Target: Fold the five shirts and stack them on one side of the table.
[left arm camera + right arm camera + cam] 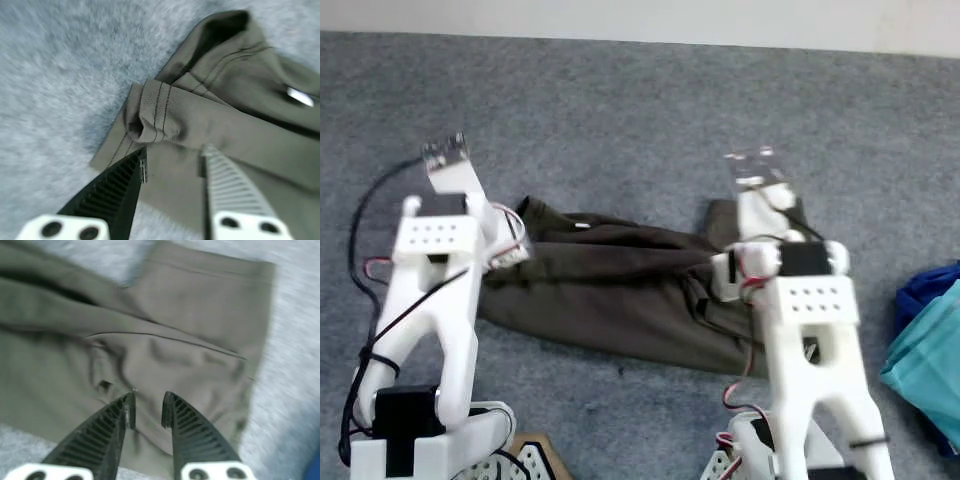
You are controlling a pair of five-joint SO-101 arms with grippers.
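Olive shirt (620, 290) lies rumpled mid-table (620, 90), not yet folded flat. Left gripper (175, 156) is spread over one end. Right gripper (149, 400) is narrowly parted over the other, pinching nothing. Blue and teal shirts (930, 340) are heaped aside. Judged early: most folding remains.

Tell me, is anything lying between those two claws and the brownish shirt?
Nothing visible does. The left gripper and the right gripper each hang open right over the olive shirt, with only bare cloth beneath their tips.
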